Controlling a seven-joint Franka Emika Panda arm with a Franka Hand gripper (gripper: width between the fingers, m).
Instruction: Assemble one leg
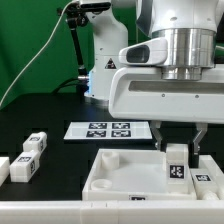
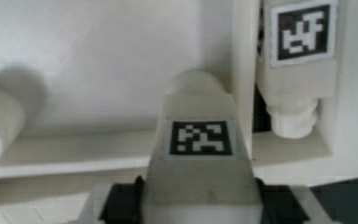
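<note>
The claw (image 1: 178, 150) grips a smooth white oblong leg (image 1: 177, 163) bearing a square tag. It stands upright over the glossy rimmed panel (image 1: 120, 170) near the desk's (image 1: 60, 105) front edge.

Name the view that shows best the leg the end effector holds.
The exterior view: the leg stands upright between the fingers of the end effector over the white panel, its tag visible. The wrist view shows the leg close up and blurred, against the panel.
</note>
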